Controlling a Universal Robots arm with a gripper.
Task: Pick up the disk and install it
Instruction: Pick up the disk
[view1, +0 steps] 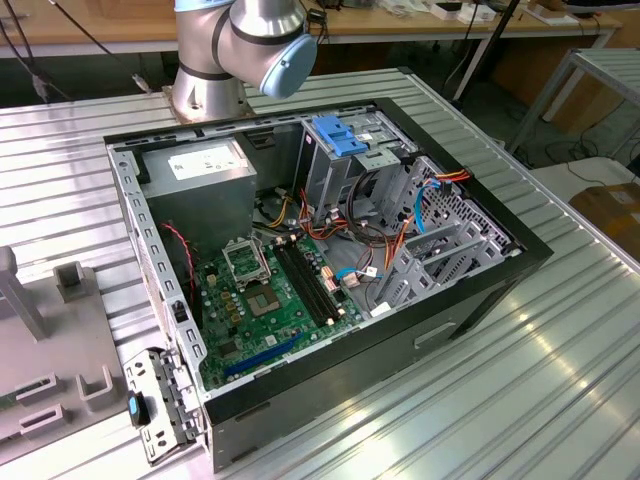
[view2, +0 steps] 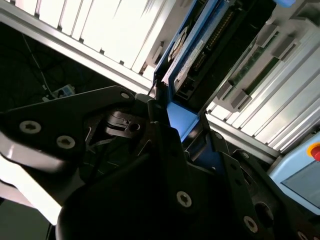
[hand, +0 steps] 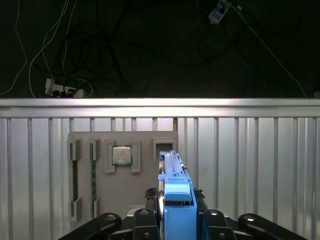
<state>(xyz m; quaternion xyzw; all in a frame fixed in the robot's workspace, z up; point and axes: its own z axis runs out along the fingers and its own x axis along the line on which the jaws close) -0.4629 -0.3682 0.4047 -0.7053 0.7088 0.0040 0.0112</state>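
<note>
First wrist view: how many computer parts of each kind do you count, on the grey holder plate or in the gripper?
processor chip on the holder plate: 1
memory sticks standing on edge in the plate: 2
disk, blue-framed, between the fingers of the gripper: 1
Total: 4

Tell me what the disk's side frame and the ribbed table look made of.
The frame of the disk looks like blue plastic: even matte colour, moulded tab. The table looks like bare aluminium: silvery ribbed profiles, bright glare.
</note>
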